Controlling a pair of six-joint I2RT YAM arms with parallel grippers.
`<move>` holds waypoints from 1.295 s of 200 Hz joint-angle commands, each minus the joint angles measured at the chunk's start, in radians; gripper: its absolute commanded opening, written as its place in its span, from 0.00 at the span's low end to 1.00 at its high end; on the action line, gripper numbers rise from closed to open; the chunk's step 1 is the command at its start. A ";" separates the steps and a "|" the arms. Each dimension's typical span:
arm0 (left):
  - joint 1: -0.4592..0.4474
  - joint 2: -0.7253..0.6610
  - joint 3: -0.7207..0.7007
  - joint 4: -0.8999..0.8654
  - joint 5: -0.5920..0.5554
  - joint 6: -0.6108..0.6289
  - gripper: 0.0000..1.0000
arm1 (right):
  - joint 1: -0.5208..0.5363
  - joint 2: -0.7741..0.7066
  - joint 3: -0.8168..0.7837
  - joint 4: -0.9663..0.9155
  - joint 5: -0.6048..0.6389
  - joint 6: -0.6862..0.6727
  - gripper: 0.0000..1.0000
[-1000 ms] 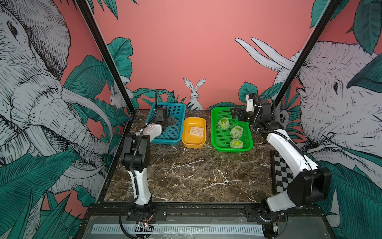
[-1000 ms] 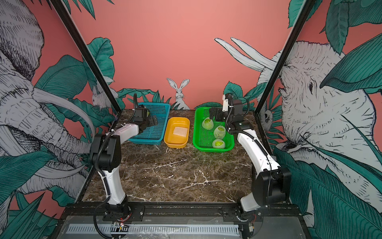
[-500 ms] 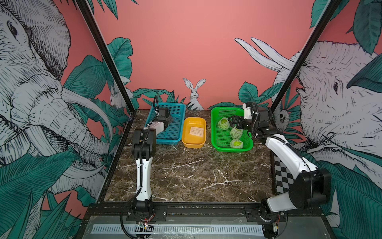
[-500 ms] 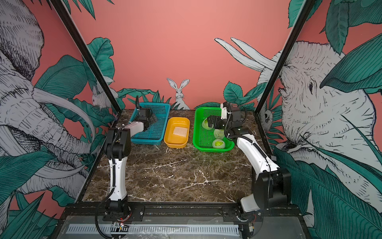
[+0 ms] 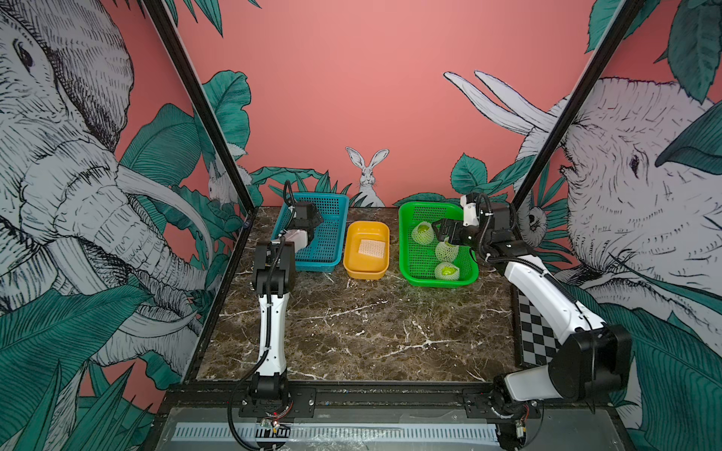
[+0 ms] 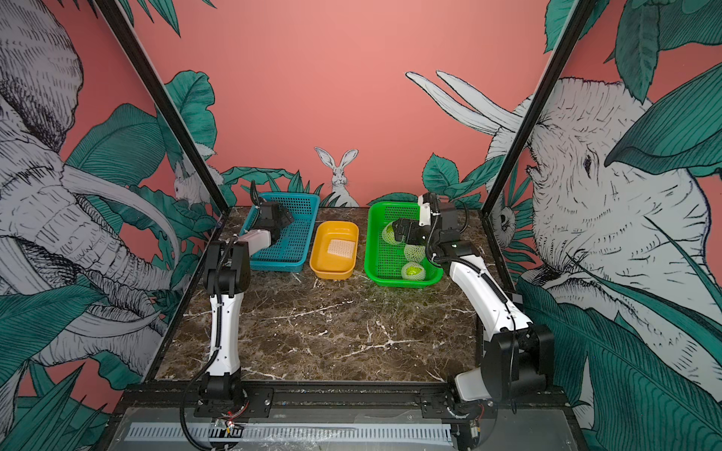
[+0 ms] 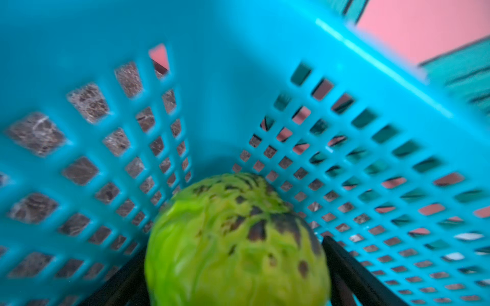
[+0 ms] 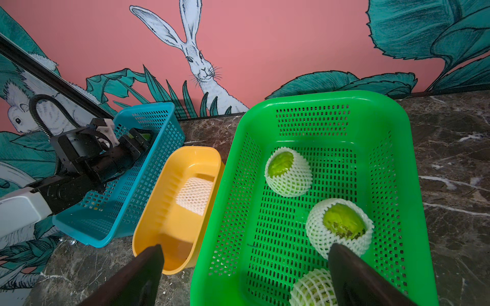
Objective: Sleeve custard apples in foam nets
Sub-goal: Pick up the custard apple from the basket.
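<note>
A bare green custard apple with dark patches lies in a corner of the blue basket. My left gripper is shut on it, a black finger against each flank. From above, the left gripper reaches down into the blue basket and hides the fruit. Three custard apples in foam nets lie in the green basket. One loose foam net lies flat in the yellow tub. My right gripper hangs open and holds nothing above the green basket's middle.
The blue basket, yellow tub and green basket stand in a row at the back of the marble table. A checkerboard lies along the right edge. Black frame posts rise at both back corners.
The left arm has swung round and pushed its gripper deeper into the blue basket, its jaws narrowing onto the fruit. The right gripper has moved toward the front from the basket's back right corner to over the sleeved fruits.
</note>
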 commanded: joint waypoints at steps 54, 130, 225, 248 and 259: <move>0.002 -0.094 -0.136 0.184 0.073 -0.017 0.65 | 0.002 -0.051 -0.053 0.012 0.004 0.003 0.99; 0.001 -0.341 -0.369 0.282 0.156 -0.039 0.58 | 0.001 -0.061 -0.095 0.061 -0.040 0.048 0.99; -0.006 -0.615 -0.622 0.241 0.417 -0.096 0.58 | 0.001 -0.149 -0.187 0.080 -0.051 0.084 0.99; -0.036 -0.728 -0.734 0.222 0.499 -0.083 0.58 | 0.001 -0.168 -0.217 0.103 -0.051 0.113 0.99; -0.053 -0.779 -0.774 0.209 0.543 -0.077 0.58 | 0.003 -0.173 -0.229 0.120 -0.057 0.131 0.99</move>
